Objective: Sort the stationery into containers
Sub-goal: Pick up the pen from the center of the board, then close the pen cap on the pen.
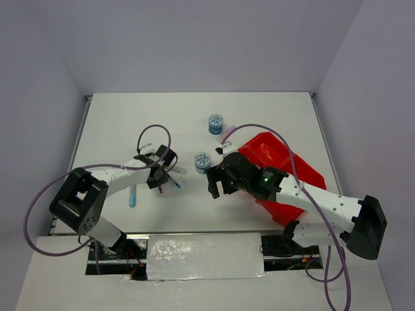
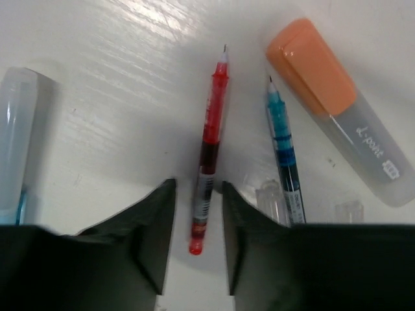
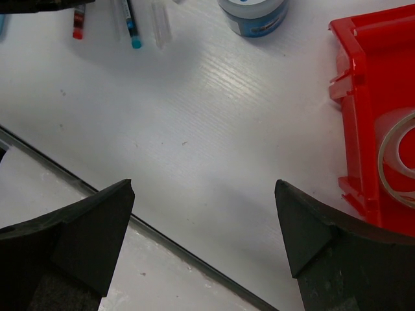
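Tray (image 3: 363, 97), red and divided, holds the clear tape ring (image 3: 395, 155) in one compartment, on a white bench (image 3: 214, 129) with pale walls (image 1: 194, 39) around. Left gripper (image 2: 198, 188) stands narrowly open astride the red pen (image 2: 211, 129), beside a blue pen (image 2: 285, 149) and orange-capped marker (image 2: 337, 103); right gripper (image 3: 204, 194) gapes wide over the bench near the tray, holding nothing.

Clear tape ring (image 3: 384, 155) partly beyond frame edge

Bright, even overhead light. The white counter (image 2: 110, 110) carries streaky glare up-left of the red pen (image 2: 211, 129); shadows beside the pen are soft. The left end effector (image 2: 198, 214) below it looks dark, slightly blurred.
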